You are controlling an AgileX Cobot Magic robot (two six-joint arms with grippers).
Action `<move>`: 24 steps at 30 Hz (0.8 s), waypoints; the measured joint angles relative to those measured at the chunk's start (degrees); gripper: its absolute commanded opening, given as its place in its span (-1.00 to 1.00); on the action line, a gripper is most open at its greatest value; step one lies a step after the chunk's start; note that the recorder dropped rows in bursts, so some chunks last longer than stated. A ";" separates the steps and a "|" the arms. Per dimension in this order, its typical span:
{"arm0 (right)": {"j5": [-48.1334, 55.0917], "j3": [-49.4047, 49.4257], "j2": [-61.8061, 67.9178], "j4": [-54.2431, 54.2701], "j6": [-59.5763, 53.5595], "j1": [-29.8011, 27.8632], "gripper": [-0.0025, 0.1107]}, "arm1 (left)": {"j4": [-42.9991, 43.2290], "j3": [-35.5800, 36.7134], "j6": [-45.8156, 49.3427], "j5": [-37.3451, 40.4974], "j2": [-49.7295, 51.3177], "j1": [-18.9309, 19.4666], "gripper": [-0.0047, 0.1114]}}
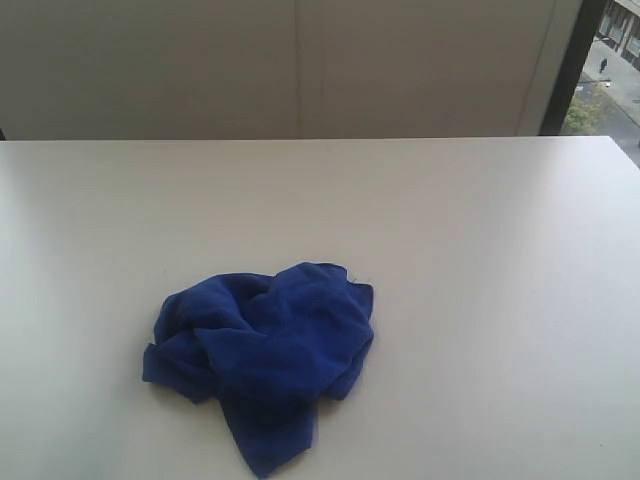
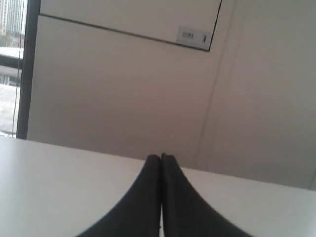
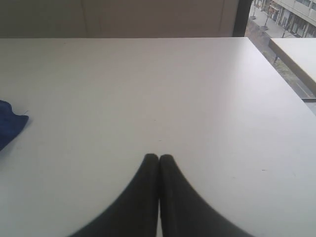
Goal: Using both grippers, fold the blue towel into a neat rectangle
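My left gripper [image 2: 161, 157] is pressed fully closed, its two dark fingers meeting tip to tip with nothing between them, over the white table [image 2: 59, 177]. My right gripper [image 3: 159, 157] is also clamped together and empty. It sits well apart from the blue towel [image 1: 262, 345], only a corner of which shows in my right wrist view. The towel lies on the table in a loose crumpled heap, not folded, with one flap trailing toward the table's near edge. Beyond the towel the bare tabletop runs back to a pale wall [image 1: 300, 70]. A window [image 1: 612, 60] stands far off to the towel's right.
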 measured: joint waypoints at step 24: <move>0.00 0.00 0.00 0.00 0.00 0.00 -0.96 | 32.38 -13.14 -26.27 -12.71 25.30 0.00 -0.92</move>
